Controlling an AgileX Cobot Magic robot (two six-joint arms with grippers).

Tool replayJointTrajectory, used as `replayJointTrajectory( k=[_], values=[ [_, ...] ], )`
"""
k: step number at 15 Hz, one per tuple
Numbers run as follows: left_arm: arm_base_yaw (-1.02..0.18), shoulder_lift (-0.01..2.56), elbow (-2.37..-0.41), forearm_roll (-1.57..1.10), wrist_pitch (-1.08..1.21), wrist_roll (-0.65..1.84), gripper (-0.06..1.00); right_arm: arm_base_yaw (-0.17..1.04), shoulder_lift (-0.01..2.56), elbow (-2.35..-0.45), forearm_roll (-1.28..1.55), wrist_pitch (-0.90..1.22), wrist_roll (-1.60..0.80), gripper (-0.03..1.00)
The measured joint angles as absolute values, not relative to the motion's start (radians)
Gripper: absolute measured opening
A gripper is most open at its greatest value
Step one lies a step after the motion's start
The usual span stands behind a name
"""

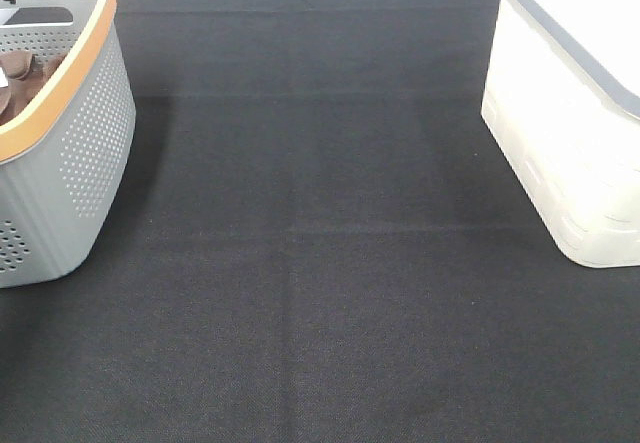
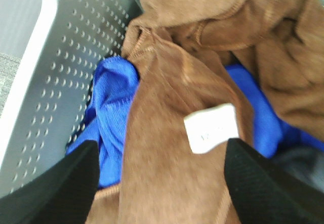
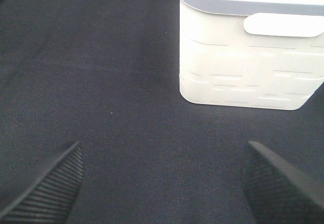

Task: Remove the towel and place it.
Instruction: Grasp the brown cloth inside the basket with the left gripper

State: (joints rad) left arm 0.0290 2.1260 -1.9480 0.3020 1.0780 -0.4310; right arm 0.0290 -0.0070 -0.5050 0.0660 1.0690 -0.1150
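A brown towel (image 2: 172,82) with a white label (image 2: 211,128) lies crumpled in the grey perforated basket (image 2: 66,57), on top of a blue cloth (image 2: 114,97). My left gripper (image 2: 162,150) is open just above the towel, with one black finger on each side of it; the jaws hold nothing. In the exterior high view the basket (image 1: 85,153) stands at the far left with a bit of the brown towel (image 1: 25,73) showing inside; of my arms, only a sliver of the left one shows there. My right gripper (image 3: 163,150) is open and empty above the black table cloth.
A white storage bin with a grey rim (image 1: 575,133) stands at the right edge of the table; it also shows in the right wrist view (image 3: 248,57), ahead of my right gripper. The basket has an orange rim (image 1: 70,73). Black cloth (image 1: 320,263) covers the table.
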Motion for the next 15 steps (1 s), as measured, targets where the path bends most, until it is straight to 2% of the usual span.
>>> replayJointTrajectory(
  k=[4, 11, 14, 15],
  values=[
    [0.031, 2.152, -1.957, 0.293, 0.950, -0.457, 0.67, 0.029, -0.007, -0.505, 0.066, 1.069, -0.115, 0.80],
    [0.031, 2.224, -1.960, 0.275, 0.918, -0.481, 0.67, 0.029, -0.007, -0.505, 0.069, 1.069, -0.115, 0.80],
    [0.031, 2.240, -1.960, 0.275, 0.872, -0.505, 0.53, 0.029, -0.007, -0.505, 0.069, 1.069, -0.115, 0.80],
    [0.031, 2.240, -1.960, 0.275, 0.872, -0.505, 0.53, 0.029, -0.007, -0.505, 0.069, 1.069, -0.115, 0.80]
  ],
)
